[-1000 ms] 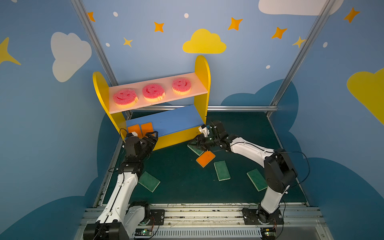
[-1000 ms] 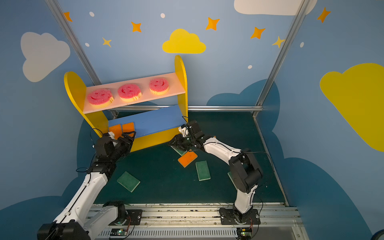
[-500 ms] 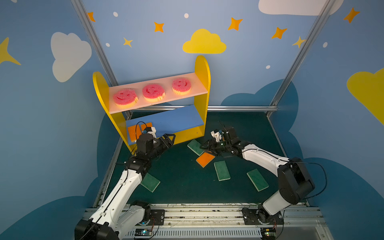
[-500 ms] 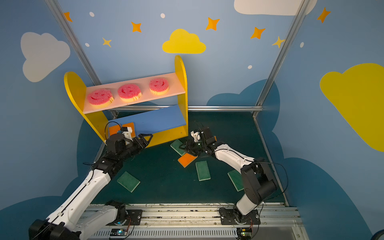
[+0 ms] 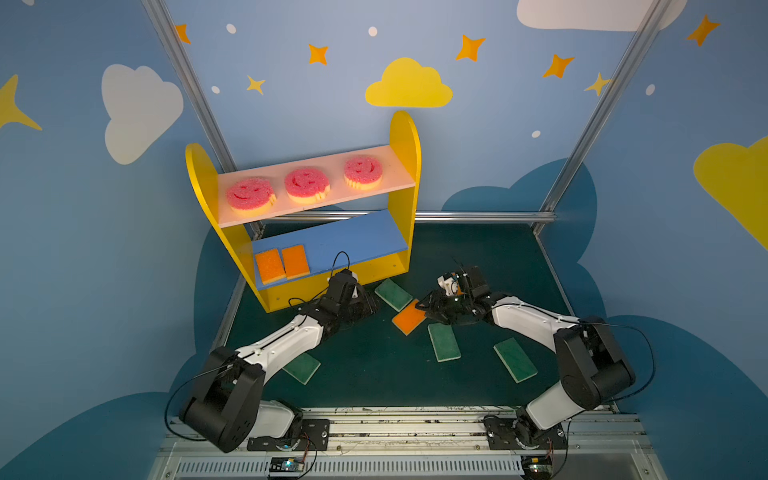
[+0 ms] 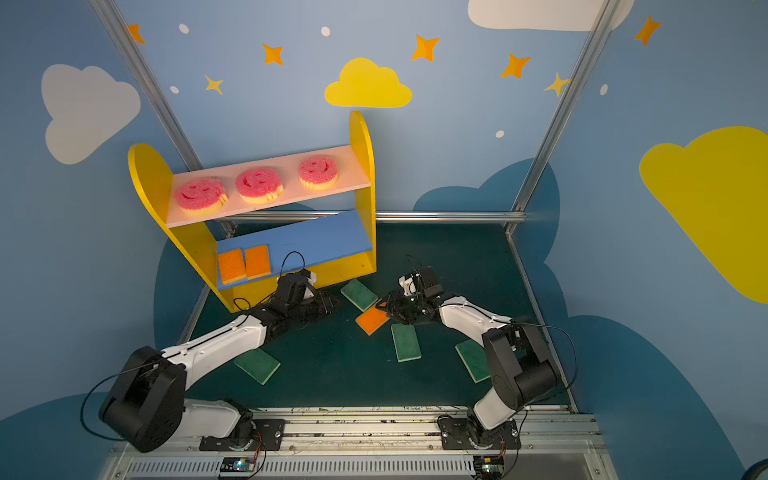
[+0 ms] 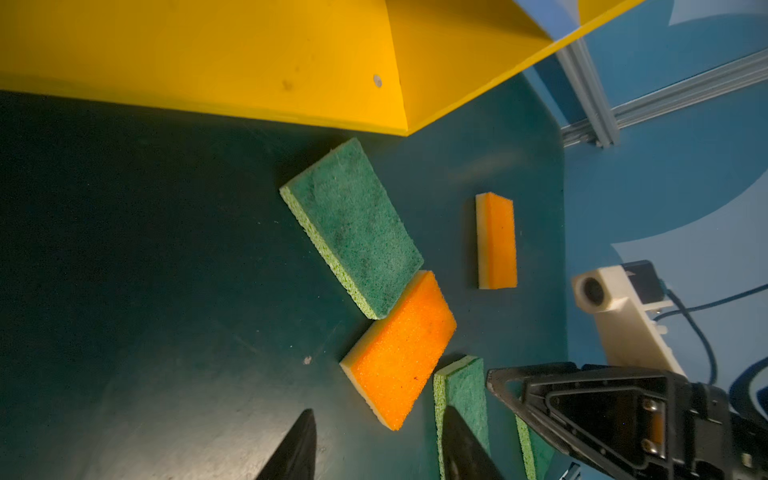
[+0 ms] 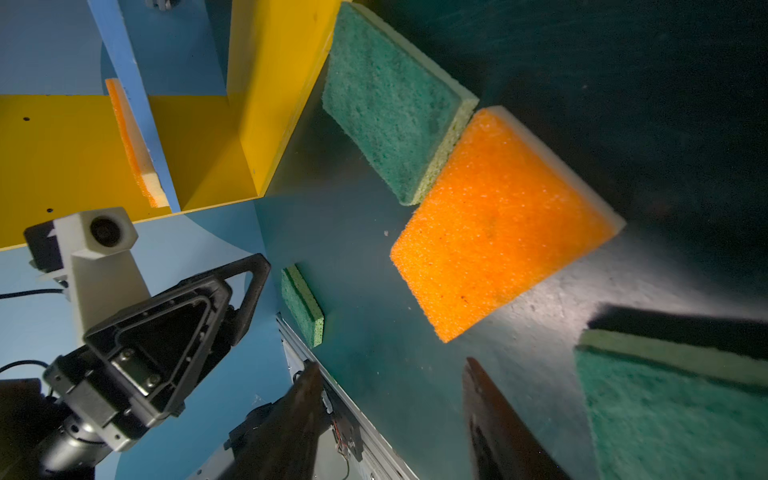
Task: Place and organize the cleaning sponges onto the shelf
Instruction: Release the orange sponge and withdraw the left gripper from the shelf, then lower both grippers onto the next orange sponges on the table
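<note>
Moved left gripper (image 7: 378,411) and right gripper (image 8: 391,362), both parted and empty, away from shelf (image 5: 404,174); left five sponges (image 5: 306,183) on shelf, six on tabletop (image 5: 374,386).

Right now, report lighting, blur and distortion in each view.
Both top views: even light, dark mat, wide lens splays the frame posts. Left wrist: sharp, orange sponge bright against dim mat. Right wrist: that sponge glows, near fingers and the close green sponge are blurred.

Pink smiley sponges (image 5: 306,183) three; orange sponges (image 7: 399,349) four; green sponges (image 5: 444,341) apparently four, one half-hidden; shelf (image 5: 405,137) one.
</note>
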Controlling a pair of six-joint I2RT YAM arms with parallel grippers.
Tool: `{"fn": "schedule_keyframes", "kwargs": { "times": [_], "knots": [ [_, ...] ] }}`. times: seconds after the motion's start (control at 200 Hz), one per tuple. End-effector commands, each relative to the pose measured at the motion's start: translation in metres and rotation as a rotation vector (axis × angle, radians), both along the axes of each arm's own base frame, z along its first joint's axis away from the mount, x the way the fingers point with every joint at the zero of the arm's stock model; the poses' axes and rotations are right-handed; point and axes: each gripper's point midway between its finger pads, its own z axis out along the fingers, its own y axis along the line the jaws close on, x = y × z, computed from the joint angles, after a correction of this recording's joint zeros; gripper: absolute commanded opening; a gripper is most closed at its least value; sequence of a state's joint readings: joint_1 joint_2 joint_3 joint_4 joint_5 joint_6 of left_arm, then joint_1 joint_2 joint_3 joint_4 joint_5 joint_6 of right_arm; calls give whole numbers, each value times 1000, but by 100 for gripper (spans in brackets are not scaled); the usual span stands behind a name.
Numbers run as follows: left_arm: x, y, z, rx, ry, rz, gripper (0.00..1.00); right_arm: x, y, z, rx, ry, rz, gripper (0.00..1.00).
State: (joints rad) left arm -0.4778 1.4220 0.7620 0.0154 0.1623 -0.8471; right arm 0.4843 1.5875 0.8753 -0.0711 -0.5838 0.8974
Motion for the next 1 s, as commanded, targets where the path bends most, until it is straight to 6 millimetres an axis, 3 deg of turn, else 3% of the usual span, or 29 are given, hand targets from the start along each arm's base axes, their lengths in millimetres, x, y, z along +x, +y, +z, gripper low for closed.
{"fn": "schedule_keyframes", "kwargs": {
  "times": [0.0, 0.22, 0.616, 0.991],
  "knots": [
    [10, -19, -1, -4, -26, -62, 49, 0, -9, -1, -3, -11, -8, 53],
    [16, -41, -31, 16, 27, -133, 50, -1, -23, -5, -7, -6, -27, 53],
    [10, -87, -64, 9, 90, -253, 50, 0, -40, -8, -8, 8, -50, 52],
    [-7, -96, -77, 10, 118, -281, 41, 2, -47, -4, -3, 3, -62, 52]
  ]
}}
